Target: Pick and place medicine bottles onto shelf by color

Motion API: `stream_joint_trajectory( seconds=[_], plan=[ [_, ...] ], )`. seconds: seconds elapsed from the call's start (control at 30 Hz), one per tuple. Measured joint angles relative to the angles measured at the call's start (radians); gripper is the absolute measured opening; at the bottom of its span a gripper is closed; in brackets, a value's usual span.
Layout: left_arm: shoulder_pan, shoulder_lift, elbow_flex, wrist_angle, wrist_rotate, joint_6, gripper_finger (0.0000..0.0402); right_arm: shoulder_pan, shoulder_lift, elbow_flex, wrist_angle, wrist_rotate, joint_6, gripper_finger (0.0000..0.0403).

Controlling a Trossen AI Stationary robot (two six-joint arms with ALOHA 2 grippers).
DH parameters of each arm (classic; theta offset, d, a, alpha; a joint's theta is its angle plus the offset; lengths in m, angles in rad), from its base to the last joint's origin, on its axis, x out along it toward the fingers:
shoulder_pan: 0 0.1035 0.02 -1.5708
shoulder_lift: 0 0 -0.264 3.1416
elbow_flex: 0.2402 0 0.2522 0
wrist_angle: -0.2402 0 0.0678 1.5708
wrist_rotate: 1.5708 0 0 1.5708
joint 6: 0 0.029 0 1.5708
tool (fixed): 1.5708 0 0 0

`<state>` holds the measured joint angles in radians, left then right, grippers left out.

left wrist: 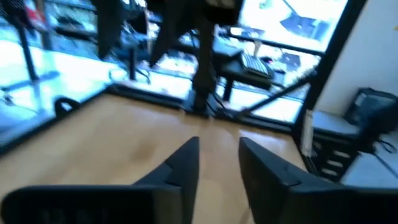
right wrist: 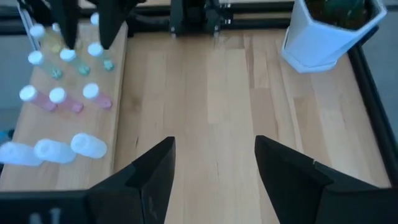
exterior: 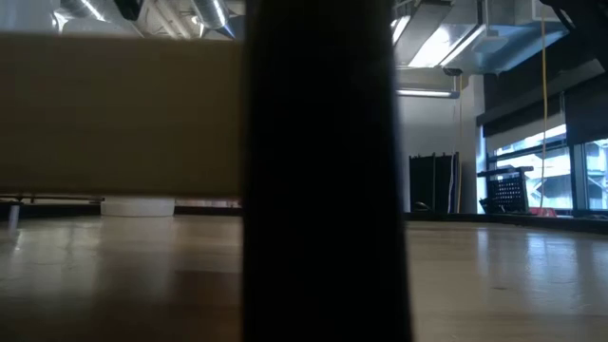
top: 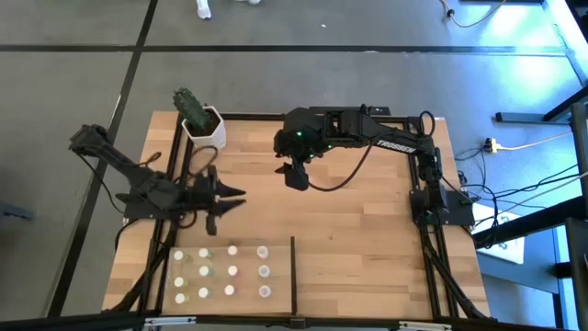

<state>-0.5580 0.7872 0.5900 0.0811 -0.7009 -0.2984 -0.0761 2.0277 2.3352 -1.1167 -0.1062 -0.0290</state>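
Several small white-capped medicine bottles [top: 225, 274] stand in rows on the pale wooden shelf [top: 277, 292] at the table's near left. A thin black divider [top: 292, 276] edges the shelf. In the right wrist view the bottles [right wrist: 62, 96] show as clear, pink and green rows. My left gripper [top: 228, 204] hovers above the shelf's far edge, pointing level toward the table's right. Its fingers [left wrist: 186, 165] are open with nothing between them. My right gripper [top: 296, 175] hangs over the table's far middle, open [right wrist: 214, 168] and empty.
A white hexagonal pot with a cactus [top: 204, 124] stands at the far left corner. Bare tabletop [top: 367, 239] lies right of the divider. In the low view a dark upright post [exterior: 318, 171] and a tan panel [exterior: 119, 114] block most of the scene.
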Motion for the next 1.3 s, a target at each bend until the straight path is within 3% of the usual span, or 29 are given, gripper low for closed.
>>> stream_joint_trajectory(
  seconds=[0.27,0.5,0.87,1.0,1.3],
  plan=[
    [0.041,-0.096,0.000,-0.028,-0.016,0.121,0.0007,0.001,0.000,0.000,0.103,-0.001,0.050,0.0221],
    [0.065,-0.247,0.000,-0.185,0.005,0.126,0.0001,0.012,-0.002,0.014,0.086,0.119,0.130,0.0196],
    [0.065,-0.567,-0.002,-0.435,0.022,0.141,0.0001,0.078,-0.198,0.015,0.019,0.254,0.099,0.0011],
    [0.065,-0.624,-0.001,-0.454,0.058,0.160,0.0000,0.098,-0.268,0.016,-0.045,0.268,0.121,0.0011],
    [0.065,-0.723,0.000,-0.476,0.084,0.250,0.0000,0.142,-0.378,0.016,-0.352,0.570,0.305,0.0009]
  ],
)
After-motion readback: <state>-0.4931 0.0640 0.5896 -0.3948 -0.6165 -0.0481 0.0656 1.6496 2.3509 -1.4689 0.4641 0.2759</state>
